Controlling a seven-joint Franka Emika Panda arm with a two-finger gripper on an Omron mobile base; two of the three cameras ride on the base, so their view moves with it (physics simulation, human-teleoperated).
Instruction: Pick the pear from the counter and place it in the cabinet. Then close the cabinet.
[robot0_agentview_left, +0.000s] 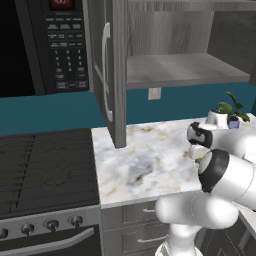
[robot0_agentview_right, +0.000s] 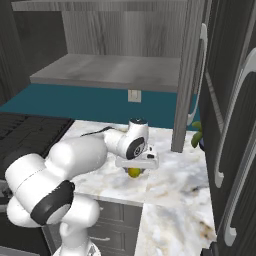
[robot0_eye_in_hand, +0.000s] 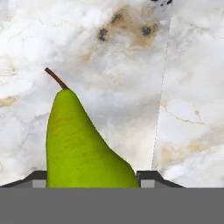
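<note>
The yellow-green pear (robot0_eye_in_hand: 83, 144) lies on the white marble counter (robot0_eye_in_hand: 183, 87), its brown stem pointing away from the hand. My gripper (robot0_eye_in_hand: 92, 177) is down over it, and a dark fingertip presses on each side of its wide body. From the right base view the pear (robot0_agentview_right: 134, 172) peeks out beneath the hand (robot0_agentview_right: 137, 159) near the counter's (robot0_agentview_right: 170, 195) front edge. The grey cabinet (robot0_agentview_left: 185, 70) above stands open, its inner shelf bare.
The open left cabinet door (robot0_agentview_left: 112, 75) reaches down close to the counter (robot0_agentview_left: 150, 165); the right door (robot0_agentview_right: 192, 75) is also swung out. A potted plant (robot0_agentview_left: 230, 112) stands at the back right. The black stovetop (robot0_agentview_left: 45, 165) and microwave (robot0_agentview_left: 45, 45) lie to the left.
</note>
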